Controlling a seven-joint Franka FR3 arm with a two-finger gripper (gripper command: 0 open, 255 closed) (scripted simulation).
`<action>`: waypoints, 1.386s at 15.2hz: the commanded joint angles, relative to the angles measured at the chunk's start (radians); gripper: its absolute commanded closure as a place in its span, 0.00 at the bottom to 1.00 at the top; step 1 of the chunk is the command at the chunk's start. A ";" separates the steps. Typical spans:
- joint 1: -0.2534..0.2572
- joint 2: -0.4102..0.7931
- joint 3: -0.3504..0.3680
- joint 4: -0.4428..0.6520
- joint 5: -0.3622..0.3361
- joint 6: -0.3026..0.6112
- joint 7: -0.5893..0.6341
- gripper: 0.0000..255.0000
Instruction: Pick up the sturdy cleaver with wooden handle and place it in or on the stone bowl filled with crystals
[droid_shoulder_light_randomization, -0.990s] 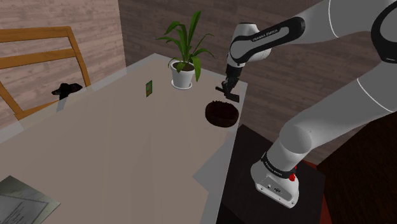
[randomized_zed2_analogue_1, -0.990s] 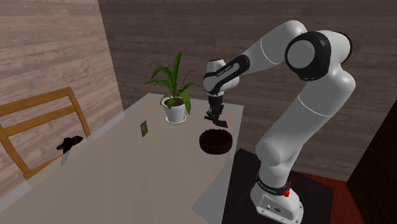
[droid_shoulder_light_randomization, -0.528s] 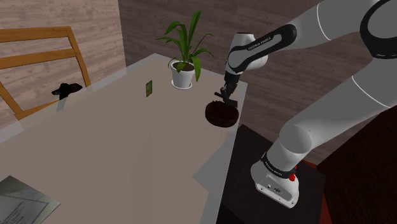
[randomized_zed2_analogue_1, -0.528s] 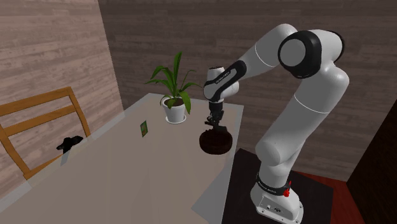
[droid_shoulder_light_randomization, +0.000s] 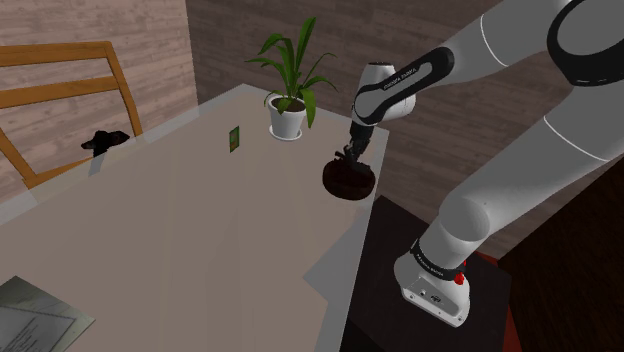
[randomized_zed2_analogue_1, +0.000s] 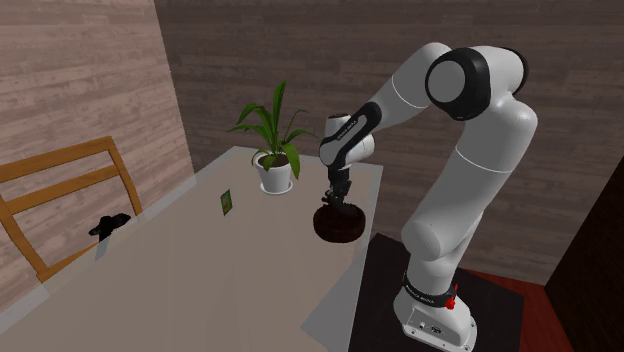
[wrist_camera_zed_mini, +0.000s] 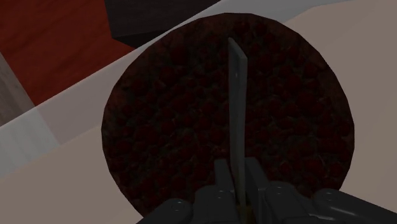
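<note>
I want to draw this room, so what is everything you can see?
table: 1, pale, between chair and stand
bowl: 1, dark red-brown, table edge by the stand
cleaver: 1, grey blade, over the bowl
plant: 1, green, white pot, beyond the bowl
card: 1, green, near the plant
black thing: 1, black, table edge by chair
chair: 1, brown wood, beside the table
papers: 1 stack, pale, shoulder view's lower left
stand: 1, dark, beside the table
arm: 1, white, on the stand
gripper: 1, black, shut on cleaver
</note>
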 joint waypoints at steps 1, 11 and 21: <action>0.000 0.001 0.000 -0.001 0.000 0.002 0.000 1.00; 0.000 0.001 0.000 -0.001 0.000 0.002 0.000 0.00; 0.000 -0.093 0.007 0.058 -0.003 -0.151 0.005 0.00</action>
